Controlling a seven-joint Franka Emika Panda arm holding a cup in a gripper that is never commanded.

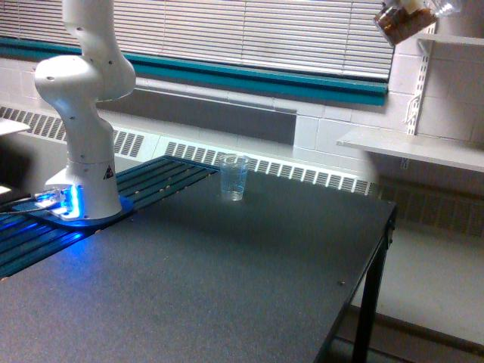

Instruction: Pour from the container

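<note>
Cup (pixel 406 21) tilted at top right of the exterior view — high above and well right of the tall cup (pixel 234 177) on the table (pixel 227 287). Gripper hidden — grip state unclear.

Cup (pixel 234 177) on table (pixel 227 287), right of arm base (pixel 83 185); container (pixel 404 21) high above, right.

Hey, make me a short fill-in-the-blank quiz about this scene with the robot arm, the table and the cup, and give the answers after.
1. The tall clear cup stands ____ on the dark table.
2. The robot's white base sits toward the exterior view's ____ side.
3. The light glowing at the foot of the base is ____.
4. The brownish object shows at the exterior view's top ____ corner.

Missing words: upright; left; blue; right
</note>
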